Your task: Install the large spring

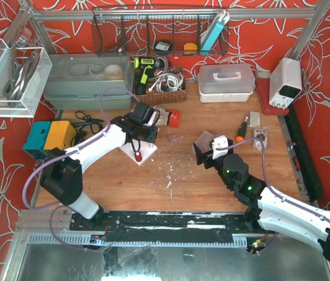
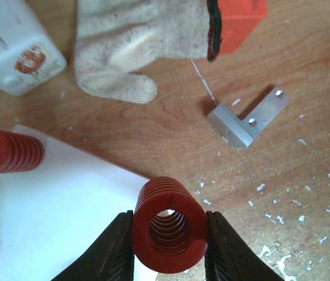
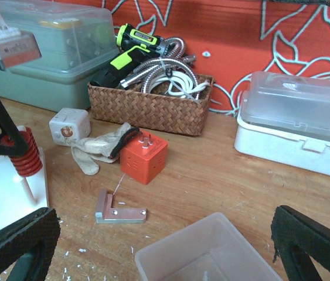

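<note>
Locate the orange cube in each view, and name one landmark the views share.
Top external: the orange cube sits upper centre, in front of the wicker basket.
Left wrist: the cube is at the top edge, right of centre, cut off by the frame.
Right wrist: the cube is left of centre, in front of the basket.
Shared landmark: the pale glove lying against the cube.

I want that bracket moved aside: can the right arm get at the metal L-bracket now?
Probably yes. The L-bracket lies flat on the table, nothing on it, just ahead of the open right gripper. Only the clear plastic tub between its fingers sits in the way.
</note>
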